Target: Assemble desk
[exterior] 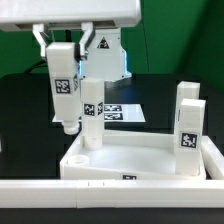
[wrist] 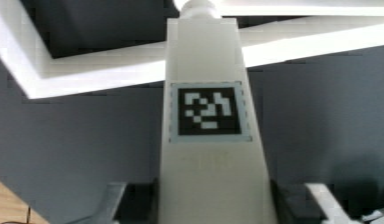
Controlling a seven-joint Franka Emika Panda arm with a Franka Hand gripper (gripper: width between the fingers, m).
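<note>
My gripper [exterior: 63,58] is shut on a white desk leg [exterior: 65,90] with a black-and-white tag. It holds the leg upright, its peg end down, above the black table just off the near left corner of the white desk top [exterior: 150,160]. In the wrist view the leg [wrist: 210,130] fills the middle between my fingers [wrist: 121,203], and the desk top's rim [wrist: 100,70] lies beyond its tip. A second leg [exterior: 92,112] stands in the desk top's left part. Two more legs [exterior: 188,122] stand at its right.
The marker board [exterior: 118,112] lies flat on the black table behind the desk top. The arm's white base [exterior: 105,50] stands at the back. A white bar [exterior: 60,200] runs along the front edge of the scene.
</note>
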